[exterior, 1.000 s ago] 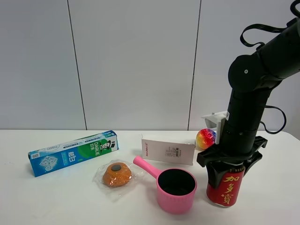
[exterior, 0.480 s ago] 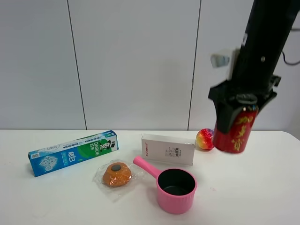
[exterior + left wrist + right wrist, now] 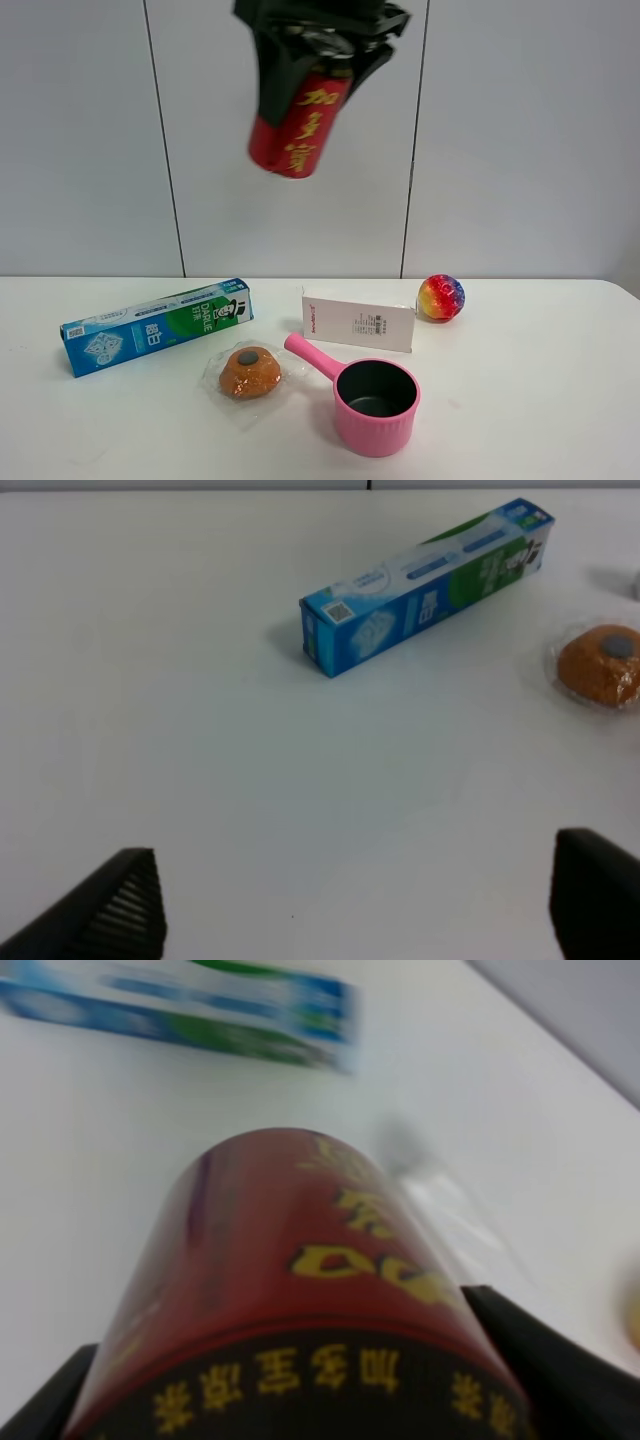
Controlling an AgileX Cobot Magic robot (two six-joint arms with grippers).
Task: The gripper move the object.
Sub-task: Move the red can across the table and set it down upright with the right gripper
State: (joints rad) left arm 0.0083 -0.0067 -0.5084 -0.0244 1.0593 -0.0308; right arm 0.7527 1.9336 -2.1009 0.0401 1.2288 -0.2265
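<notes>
Carrying the red can (image 3: 298, 135) high in the air, I am swinging it leftward with the right gripper (image 3: 312, 75). One second ago it was standing on the table (image 3: 560, 400) just right of the pink pot (image 3: 375, 405); now it is hanging tilted, well above everything. The two black fingers are clamping its upper part firmly. In the right wrist view the can (image 3: 300, 1300) is filling the picture, blurred. I am judging that the lift is done and the setting down is still waiting. The left gripper (image 3: 355, 910) is hovering with its fingers spread wide and is holding nothing.

Going over the white surface from the front, I am seeing the pink pot, then the wrapped orange bun (image 3: 248, 372), then the toothpaste box (image 3: 155, 325) and the white carton (image 3: 358, 321), and last the rainbow ball (image 3: 441, 296). Behind them a plain grey panelled wall (image 3: 80, 150) is closing the room.
</notes>
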